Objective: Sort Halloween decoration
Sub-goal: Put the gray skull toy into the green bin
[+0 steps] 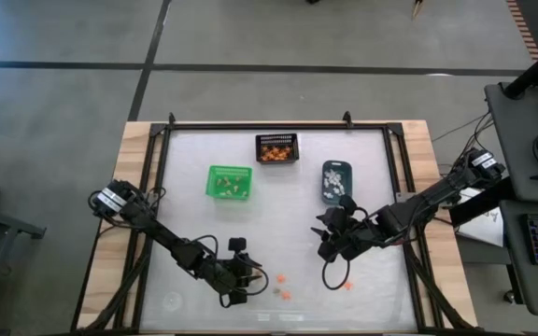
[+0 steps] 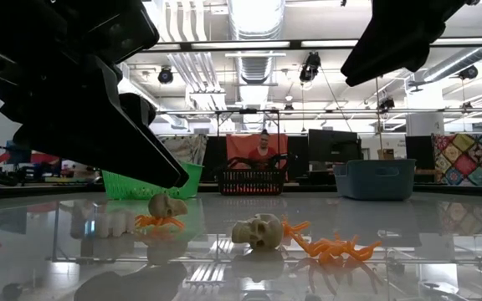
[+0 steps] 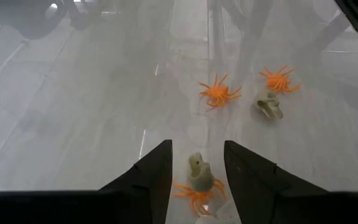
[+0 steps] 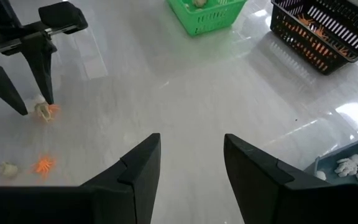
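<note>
The Halloween decoration shows as tiny trinkets on the table's near part. A tan skull (image 3: 199, 172) lies on an orange spider (image 3: 194, 196), and both sit between the fingers of my open left gripper (image 3: 197, 146), whose tips stand low at the tabletop on either side. Two more orange spiders (image 3: 218, 93) (image 3: 279, 79) and a second skull (image 3: 268, 106) lie just beyond. My right gripper (image 4: 191, 138) hangs open above the table, right of centre (image 1: 330, 245), with nothing between its fingers.
At the far side stand a green bin (image 1: 229, 181), a black mesh bin (image 1: 276, 148) holding orange pieces and a blue-grey bin (image 1: 336, 180) holding white pieces. A lone orange trinket (image 1: 347, 285) lies near my right arm. A person (image 2: 264, 149) sits beyond the table.
</note>
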Available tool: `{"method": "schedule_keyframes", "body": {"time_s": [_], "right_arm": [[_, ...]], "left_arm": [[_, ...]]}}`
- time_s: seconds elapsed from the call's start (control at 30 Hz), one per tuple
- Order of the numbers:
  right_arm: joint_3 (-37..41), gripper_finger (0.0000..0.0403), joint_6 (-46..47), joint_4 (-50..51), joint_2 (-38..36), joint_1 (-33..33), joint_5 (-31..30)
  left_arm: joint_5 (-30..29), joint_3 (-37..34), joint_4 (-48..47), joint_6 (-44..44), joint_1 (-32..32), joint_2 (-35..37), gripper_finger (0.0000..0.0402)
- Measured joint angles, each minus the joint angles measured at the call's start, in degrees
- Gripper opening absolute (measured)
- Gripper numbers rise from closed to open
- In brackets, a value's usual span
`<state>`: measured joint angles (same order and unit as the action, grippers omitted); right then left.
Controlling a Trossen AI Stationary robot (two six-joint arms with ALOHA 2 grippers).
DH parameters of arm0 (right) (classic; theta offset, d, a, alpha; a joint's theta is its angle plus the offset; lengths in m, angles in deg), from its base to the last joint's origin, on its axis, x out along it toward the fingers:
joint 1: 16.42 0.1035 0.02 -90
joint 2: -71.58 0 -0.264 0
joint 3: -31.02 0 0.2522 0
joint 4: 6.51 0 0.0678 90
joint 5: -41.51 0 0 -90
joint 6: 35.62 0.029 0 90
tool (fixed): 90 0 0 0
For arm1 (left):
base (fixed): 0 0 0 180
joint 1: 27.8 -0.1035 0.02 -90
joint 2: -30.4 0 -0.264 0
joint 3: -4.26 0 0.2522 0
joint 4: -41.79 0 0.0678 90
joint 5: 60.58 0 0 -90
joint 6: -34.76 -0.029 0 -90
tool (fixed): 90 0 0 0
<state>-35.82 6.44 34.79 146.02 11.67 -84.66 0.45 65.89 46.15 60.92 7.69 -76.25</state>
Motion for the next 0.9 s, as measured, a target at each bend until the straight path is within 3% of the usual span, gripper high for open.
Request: {"method": "schedule_keyframes", "body": {"time_s": [0.33,0.63,0.9], "right_arm": [[0.00,0.0166,-3.17,-3.62,0.02,0.00,0.11],[0.00,0.0166,-3.92,-4.16,0.02,0.00,0.09],[0.00,0.0166,-4.35,-4.29,0.02,0.00,0.09]], "left_arm": [[1.47,0.01,6.59,0.05,0.11,-3.96,0.0127],[1.40,-0.02,3.15,0.05,0.10,-3.08,0.0125],[0.48,-0.02,2.73,0.32,0.04,-3.02,0.0076]]}}
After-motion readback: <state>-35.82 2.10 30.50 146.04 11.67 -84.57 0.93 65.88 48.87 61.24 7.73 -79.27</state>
